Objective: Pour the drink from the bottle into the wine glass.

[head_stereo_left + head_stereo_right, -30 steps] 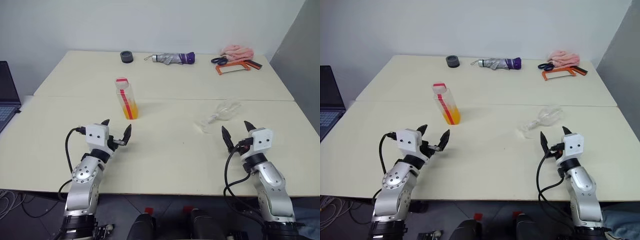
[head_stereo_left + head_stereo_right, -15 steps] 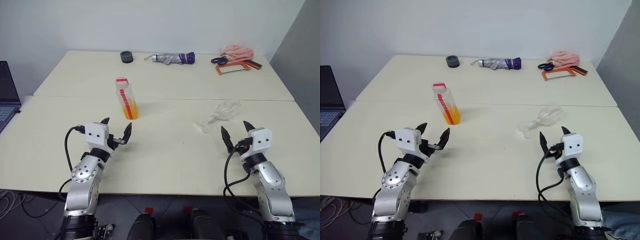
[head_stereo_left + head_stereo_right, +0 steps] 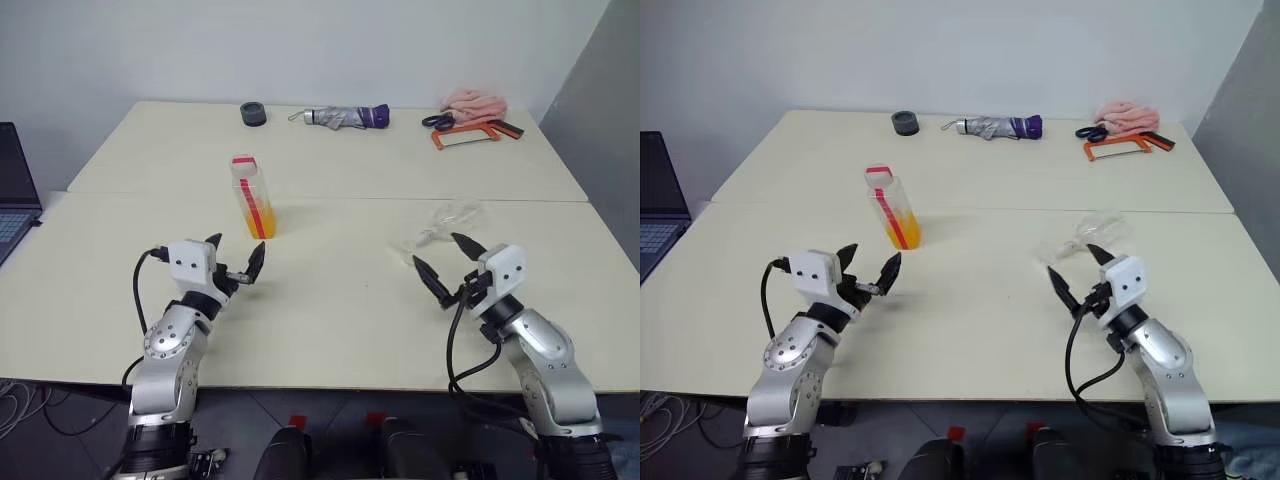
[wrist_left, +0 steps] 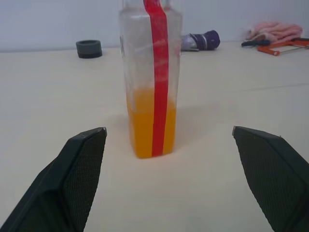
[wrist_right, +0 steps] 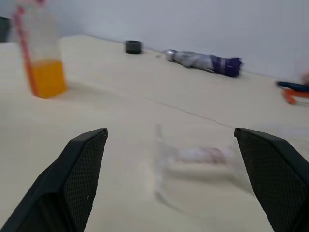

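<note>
Bottle (image 3: 252,196): upright, capped, orange drink (image 4: 147,128) low | wine glass (image 3: 440,225): lying sideways, empty | both grippers: spread wide, holding nothing

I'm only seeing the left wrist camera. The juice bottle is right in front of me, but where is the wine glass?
Observer: The wine glass lies on its side on the table, off to the bottle's right, on the right arm's side.
Operator: Is the other hand holding it?
Observer: No. The right gripper is open and holds nothing. It points at the glass from the near side.
Operator: I can't see the top of my bottle. Is the lid on?
Observer: Yes. The bottle stands upright with its red-and-white cap on.
</note>
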